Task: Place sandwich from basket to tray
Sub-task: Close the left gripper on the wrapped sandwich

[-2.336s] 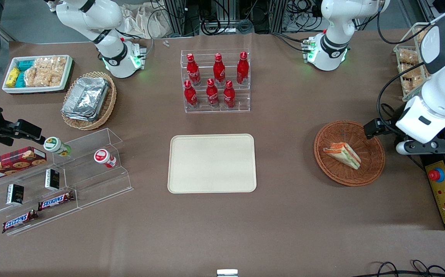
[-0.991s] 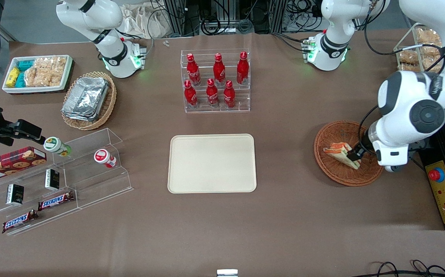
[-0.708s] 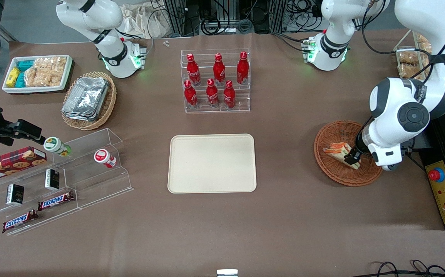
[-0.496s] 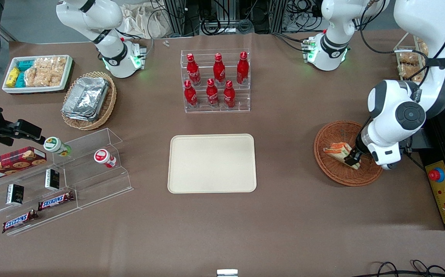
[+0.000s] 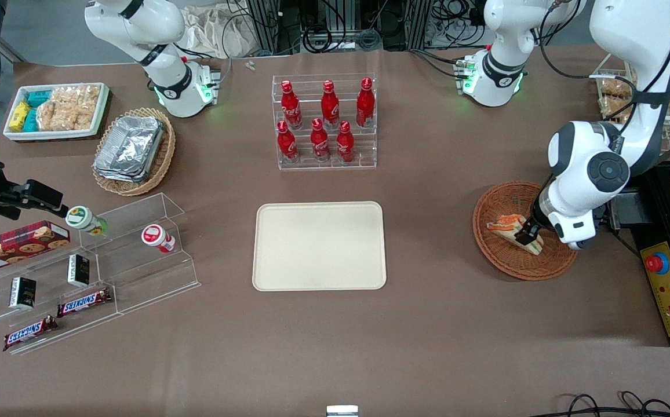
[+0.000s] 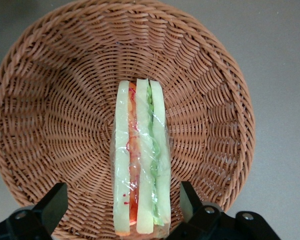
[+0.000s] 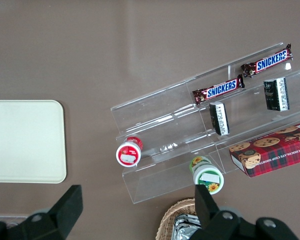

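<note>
The sandwich [image 6: 141, 162] lies wrapped in film in the middle of the basket [image 6: 50, 90], standing on its edge. The pincer [image 6: 121, 202] hangs over it, wide open and empty, one finger [image 6: 54, 200] on each side of the sandwich without touching. If it closes too hard, the soft bread may crush; too lightly, the slick film may slip before the tray [image 5: 319, 245].
</note>
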`<state>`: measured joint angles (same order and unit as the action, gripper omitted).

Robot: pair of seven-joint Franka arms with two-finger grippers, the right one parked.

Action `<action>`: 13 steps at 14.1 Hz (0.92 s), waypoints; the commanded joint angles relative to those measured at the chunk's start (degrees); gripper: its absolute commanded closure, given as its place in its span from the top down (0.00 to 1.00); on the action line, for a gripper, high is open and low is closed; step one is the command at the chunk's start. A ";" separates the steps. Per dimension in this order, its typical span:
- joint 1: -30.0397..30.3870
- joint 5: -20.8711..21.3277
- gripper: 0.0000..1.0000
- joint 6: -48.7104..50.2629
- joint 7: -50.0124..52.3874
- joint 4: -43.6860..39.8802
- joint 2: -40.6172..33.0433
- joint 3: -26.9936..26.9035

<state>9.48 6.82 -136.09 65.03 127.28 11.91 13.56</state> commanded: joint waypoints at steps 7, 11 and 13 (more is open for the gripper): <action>1.51 1.44 1.00 -7.78 2.21 4.47 2.58 0.15; 1.60 1.27 0.00 -7.69 2.47 3.94 3.12 -0.38; 1.42 1.27 0.00 -7.69 2.73 3.24 3.03 -0.29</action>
<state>11.01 6.82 -141.88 65.06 130.09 15.72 13.15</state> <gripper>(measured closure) 0.396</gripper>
